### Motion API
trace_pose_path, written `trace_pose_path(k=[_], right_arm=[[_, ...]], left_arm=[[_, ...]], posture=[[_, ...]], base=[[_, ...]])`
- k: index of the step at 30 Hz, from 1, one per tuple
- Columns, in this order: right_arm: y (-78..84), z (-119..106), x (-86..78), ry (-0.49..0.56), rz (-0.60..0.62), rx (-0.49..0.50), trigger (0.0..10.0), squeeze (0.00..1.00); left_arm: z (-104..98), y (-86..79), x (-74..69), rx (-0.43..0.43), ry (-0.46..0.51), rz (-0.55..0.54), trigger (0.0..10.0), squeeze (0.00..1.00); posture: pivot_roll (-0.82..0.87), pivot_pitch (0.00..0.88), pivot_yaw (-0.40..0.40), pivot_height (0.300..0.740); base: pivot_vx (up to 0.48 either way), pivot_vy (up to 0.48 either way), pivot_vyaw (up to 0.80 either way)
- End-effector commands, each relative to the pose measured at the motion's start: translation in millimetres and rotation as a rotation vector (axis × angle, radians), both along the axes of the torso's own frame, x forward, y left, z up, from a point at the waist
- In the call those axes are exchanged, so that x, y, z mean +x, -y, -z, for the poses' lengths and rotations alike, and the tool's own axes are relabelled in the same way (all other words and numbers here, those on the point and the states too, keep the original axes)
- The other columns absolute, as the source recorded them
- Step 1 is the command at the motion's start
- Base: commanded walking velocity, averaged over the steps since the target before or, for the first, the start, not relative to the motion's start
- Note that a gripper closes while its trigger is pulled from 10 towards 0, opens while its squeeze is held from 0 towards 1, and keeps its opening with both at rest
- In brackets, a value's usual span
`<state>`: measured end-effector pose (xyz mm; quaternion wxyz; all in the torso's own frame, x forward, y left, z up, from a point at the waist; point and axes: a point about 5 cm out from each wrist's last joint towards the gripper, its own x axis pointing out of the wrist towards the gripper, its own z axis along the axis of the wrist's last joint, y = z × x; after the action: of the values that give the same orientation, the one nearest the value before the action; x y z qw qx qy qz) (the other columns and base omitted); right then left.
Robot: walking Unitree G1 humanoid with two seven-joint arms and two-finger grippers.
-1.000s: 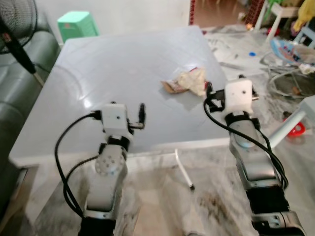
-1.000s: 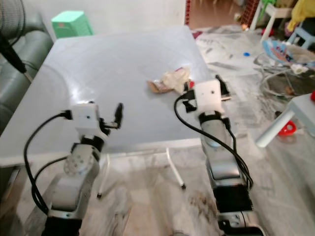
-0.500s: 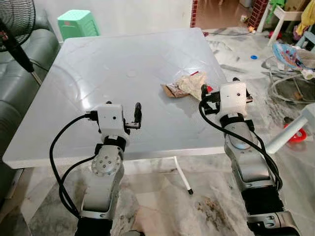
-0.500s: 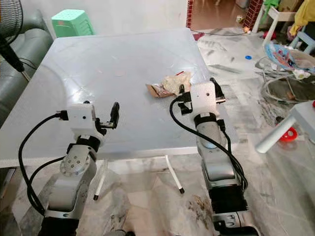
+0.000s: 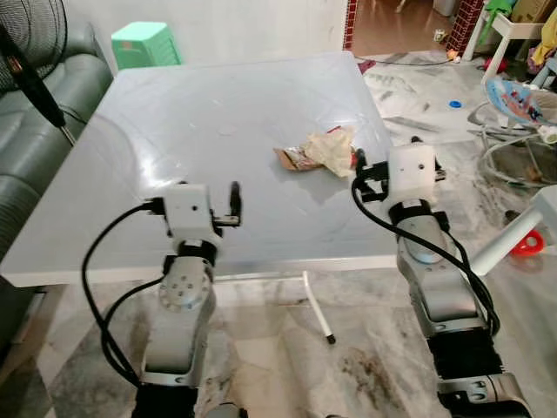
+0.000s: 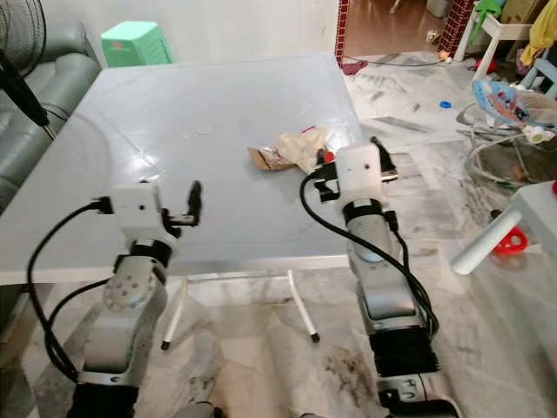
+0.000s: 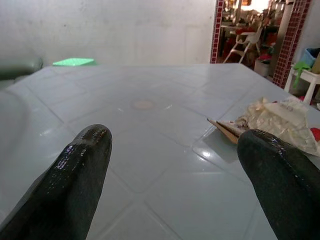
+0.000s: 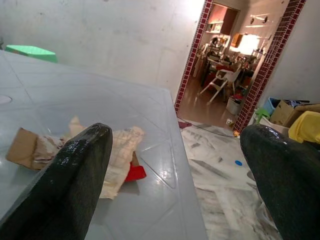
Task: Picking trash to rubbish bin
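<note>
Now one crumpled trash wad (image 5: 324, 150) on one white table (image 5: 200, 113), two grippers, left gripper (image 7: 170, 175), right gripper (image 8: 175, 170), jaws released.

Left gripper (image 7: 172, 175) fingers spread wide, nothing between, low over grey table (image 7: 150, 165). Crumpled trash (image 7: 277, 122) (paper plus cardboard scrap) lies ahead by one fingertip. Green stool (image 7: 74, 61) beyond.
</note>
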<state>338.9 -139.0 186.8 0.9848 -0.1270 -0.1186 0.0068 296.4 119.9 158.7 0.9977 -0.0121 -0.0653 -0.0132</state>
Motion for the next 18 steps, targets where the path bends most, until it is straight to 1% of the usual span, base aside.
trace_pose_path(k=[1, 4, 9, 18], right_arm=[[-5.2, -2.8, 0.7, 0.009, -0.019, 0.012, 10.0, 0.00], [-5.0, -2.5, 0.5, 0.008, -0.020, 0.012, 10.0, 0.00], [-4.5, -2.4, 0.1, 0.008, -0.020, 0.012, 10.0, 0.00], [-2.7, -2.5, 0.5, 0.008, -0.019, 0.007, 10.0, 0.00]], left_arm=[[1.6, -6.1, 0.3, 0.001, -0.010, -0.017, 10.0, 0.00], [1.1, -6.9, 0.2, -0.030, -0.006, -0.026, 10.0, 0.00], [1.7, -10.7, 0.5, -0.057, -0.013, -0.049, 10.0, 0.00], [-0.7, -18.2, 4.7, -0.058, -0.007, -0.072, 10.0, 0.00]], posture=[[0.03, 0.079, -0.005, 0.740], [0.03, 0.080, -0.005, 0.740], [0.03, 0.080, -0.006, 0.740], [0.03, 0.083, -0.004, 0.740]], base=[[0.000, 0.000, 0.00], [0.000, 0.000, 0.00], [0.000, 0.000, 0.00], [0.000, 0.000, 0.00]])
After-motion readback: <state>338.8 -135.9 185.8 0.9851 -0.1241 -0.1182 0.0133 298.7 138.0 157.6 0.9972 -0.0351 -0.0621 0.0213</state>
